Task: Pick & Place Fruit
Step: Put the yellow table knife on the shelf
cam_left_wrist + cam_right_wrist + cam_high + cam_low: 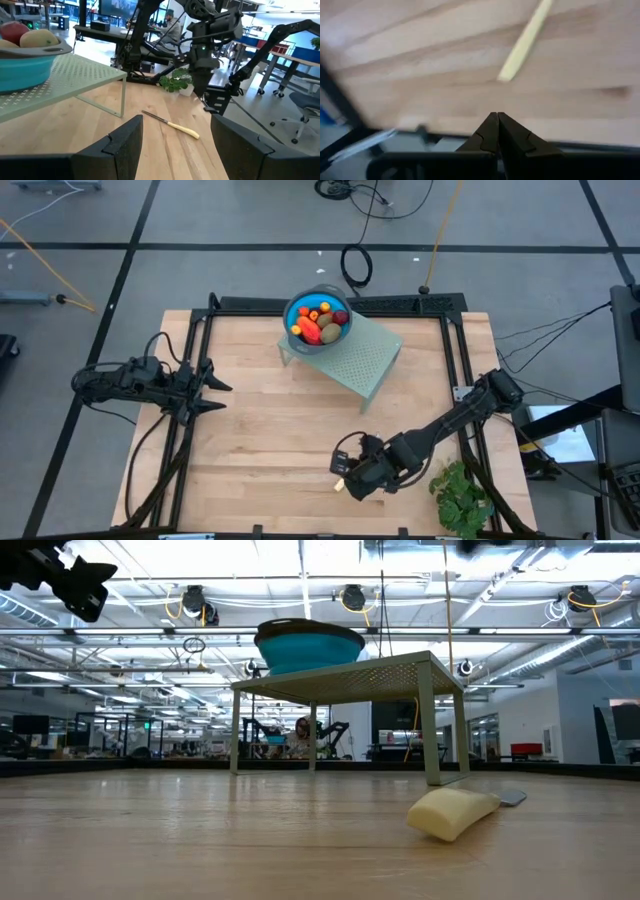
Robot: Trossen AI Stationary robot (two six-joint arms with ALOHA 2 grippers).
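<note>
All the fruit [318, 322] looks gathered in the bowl [297, 308] on the rack [365, 360]; nothing left loose but the knife [172, 125]. Right gripper [497, 131] pinched empty above it; left gripper [175, 142] spread, at the left.

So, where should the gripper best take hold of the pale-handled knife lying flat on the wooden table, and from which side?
Probably at the pale, thick handle, coming down from straight above. The pale-handled knife lies flat on the wooden table, so only its top and long sides are free; the thin metal blade gives little to grip. The fingers should close across the handle's width. The right gripper, shut now, is nearest.
</note>
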